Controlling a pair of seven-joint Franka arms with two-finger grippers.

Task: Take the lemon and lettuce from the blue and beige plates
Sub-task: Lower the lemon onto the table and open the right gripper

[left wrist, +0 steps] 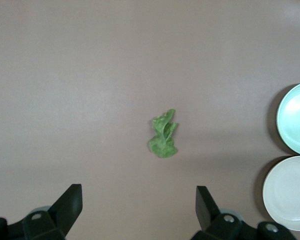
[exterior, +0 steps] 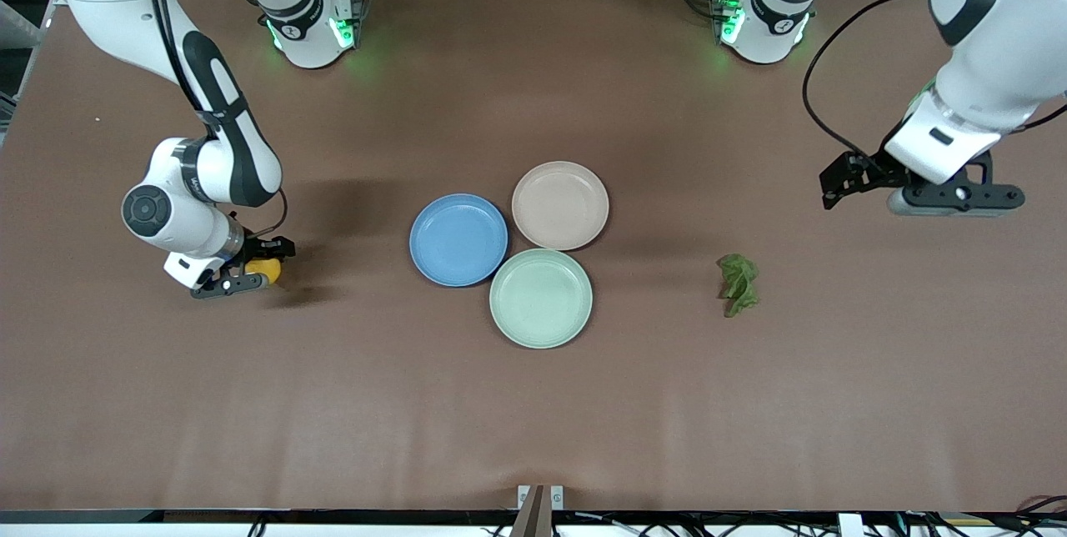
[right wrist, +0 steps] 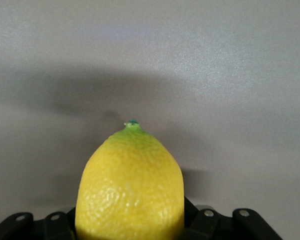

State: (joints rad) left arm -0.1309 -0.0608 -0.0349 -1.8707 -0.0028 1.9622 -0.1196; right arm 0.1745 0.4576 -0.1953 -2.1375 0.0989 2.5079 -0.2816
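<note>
Now right pincer (exterior: 250, 274) clamped on lemon (exterior: 265, 268); left pincer (exterior: 842, 178) spread wide, empty, above table (exterior: 533, 404).

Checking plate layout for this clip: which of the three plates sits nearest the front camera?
The mint-green plate. It lies lowest in the front view, below the blue plate and the beige plate, which sits farthest from that camera.

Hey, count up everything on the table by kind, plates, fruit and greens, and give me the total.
Plates: 3, blue plate, beige plate, mint-green plate
Fruit: 1, lemon, clamped in the right gripper
Greens: 1, lettuce
Total: 5
</note>
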